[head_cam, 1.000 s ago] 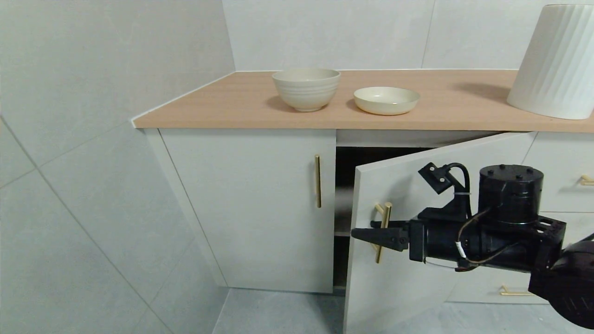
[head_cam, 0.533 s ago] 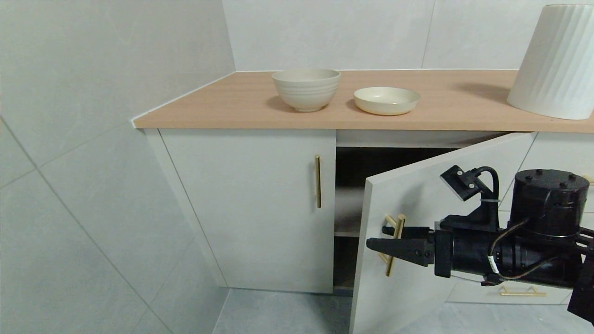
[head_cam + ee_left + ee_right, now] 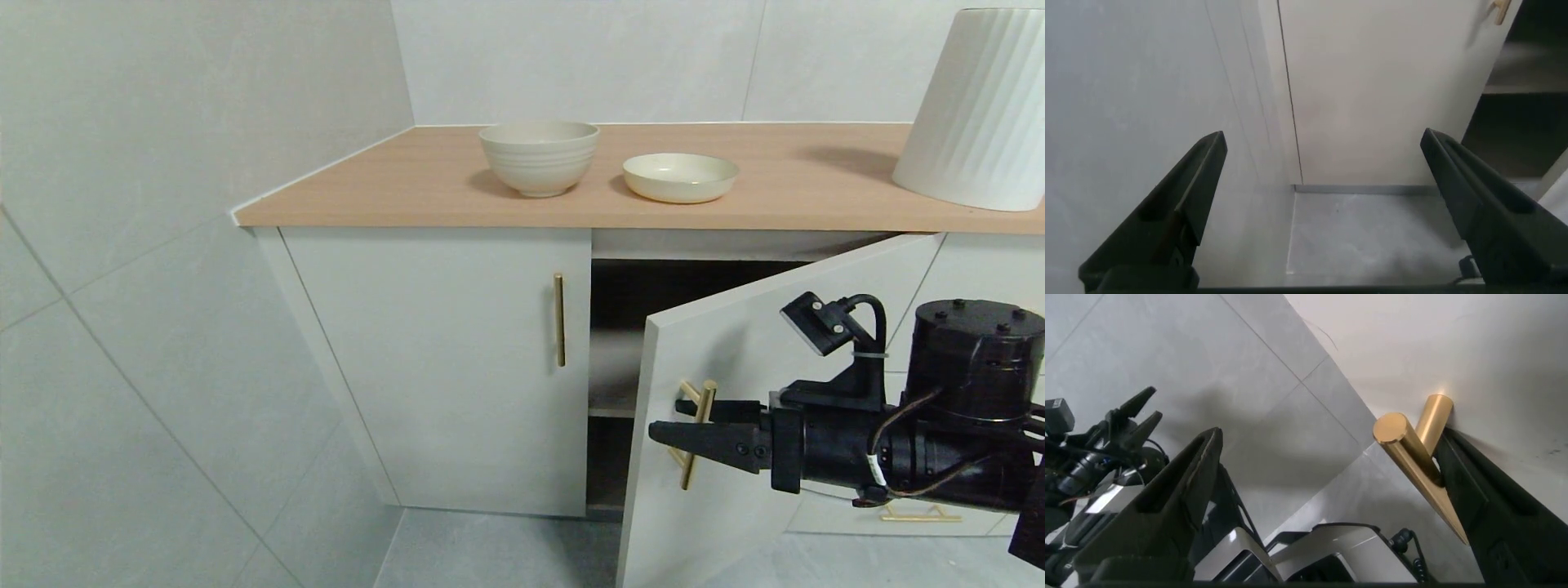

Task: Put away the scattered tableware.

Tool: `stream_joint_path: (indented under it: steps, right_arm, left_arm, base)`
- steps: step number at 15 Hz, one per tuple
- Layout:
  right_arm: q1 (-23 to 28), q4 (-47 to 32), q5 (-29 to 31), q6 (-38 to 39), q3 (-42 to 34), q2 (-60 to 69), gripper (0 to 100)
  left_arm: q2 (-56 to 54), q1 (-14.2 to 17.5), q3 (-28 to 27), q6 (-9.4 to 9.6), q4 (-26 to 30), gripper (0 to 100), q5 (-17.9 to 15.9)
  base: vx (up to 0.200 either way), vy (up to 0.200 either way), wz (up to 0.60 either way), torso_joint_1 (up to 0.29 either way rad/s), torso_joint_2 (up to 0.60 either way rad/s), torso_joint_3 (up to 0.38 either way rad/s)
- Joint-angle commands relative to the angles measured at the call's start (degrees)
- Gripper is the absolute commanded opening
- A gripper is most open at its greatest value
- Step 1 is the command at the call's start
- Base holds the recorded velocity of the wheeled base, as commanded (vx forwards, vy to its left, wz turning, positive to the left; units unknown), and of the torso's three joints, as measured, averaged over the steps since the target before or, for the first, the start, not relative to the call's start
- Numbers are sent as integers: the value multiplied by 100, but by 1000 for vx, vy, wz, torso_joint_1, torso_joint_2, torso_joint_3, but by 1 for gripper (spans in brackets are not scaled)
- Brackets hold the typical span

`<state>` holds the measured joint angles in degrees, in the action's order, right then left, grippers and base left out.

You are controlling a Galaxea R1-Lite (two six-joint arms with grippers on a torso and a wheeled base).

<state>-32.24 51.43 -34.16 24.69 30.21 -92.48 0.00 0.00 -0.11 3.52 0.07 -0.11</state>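
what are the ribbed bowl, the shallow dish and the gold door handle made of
Ribbed cream bowl: likely glazed ceramic or stoneware, satin sheen, thick wall; melamine can't be ruled out. Shallow pale-yellow dish: likely ceramic too, glossier glaze with a highlight inside. Gold cylindrical door handle: metal, brass-coloured brushed finish, soft streaked reflections.

Cabinet door [image 3: 735,335] swung wider; right hand [image 3: 682,418] drew back rightward.

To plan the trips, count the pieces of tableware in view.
2. A deep ribbed bowl stands above the closed cabinet door; a shallow dish sits apart to its right, above the open cabinet. More may be hidden inside the cabinet.
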Motion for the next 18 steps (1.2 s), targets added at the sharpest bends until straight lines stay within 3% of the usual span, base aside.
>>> stream_joint_path:
  steps: [1, 3, 4, 6, 8, 11, 12, 13, 14, 18]
  right_arm:
    - [-1, -10, 23, 1, -6, 19, 100]
    - [-1, -10, 23, -96, -59, 98, 100]
    - [-10, -10, 14, -201, -120, 142, 100]
    - [-1, -10, 14, -280, -120, 151, 100]
    - [-10, -10, 14, -280, -129, 142, 100]
    - [-10, -10, 14, -280, -129, 151, 100]
    - [-10, -10, 14, -289, -129, 151, 100]
    - [-1, -10, 14, -289, -138, 160, 100]
    - [-1, -10, 14, -289, -138, 160, 100]
    - [-10, -10, 23, -289, -138, 169, 100]
  left_arm:
    - [0, 0, -341, -62, 19, 100, -244]
    - [114, -18, -1000, -440, 230, 100, -1096]
    - [431, -88, -1386, -519, 432, 100, -1571]
    - [1125, -176, -1861, -537, 538, 100, -2011]
    - [3085, -360, -2678, -519, 485, 100, -2749]
    - [5238, -387, -3223, -493, -341, 100, -3663]
    - [5493, -422, -3259, -493, -526, 100, -3777]
    - [6223, -642, -3311, -528, -1080, 100, -3883]
    - [6223, -642, -3311, -528, -1080, 100, -3883]
    - [8332, -1696, -3303, -554, -2539, 100, -3856]
  base:
    - [0, 0, 0, 0, 0, 0]
    - [0, 0, 0, 0, 0, 0]
    - [0, 0, 0, 0, 0, 0]
    - [0, 0, 0, 0, 0, 0]
    - [0, 0, 0, 0, 0, 0]
    - [0, 0, 0, 0, 0, 0]
    - [0, 0, 0, 0, 0, 0]
    - [0, 0, 0, 0, 0, 0]
    - [0, 0, 0, 0, 0, 0]
    - [0, 0, 0, 0, 0, 0]
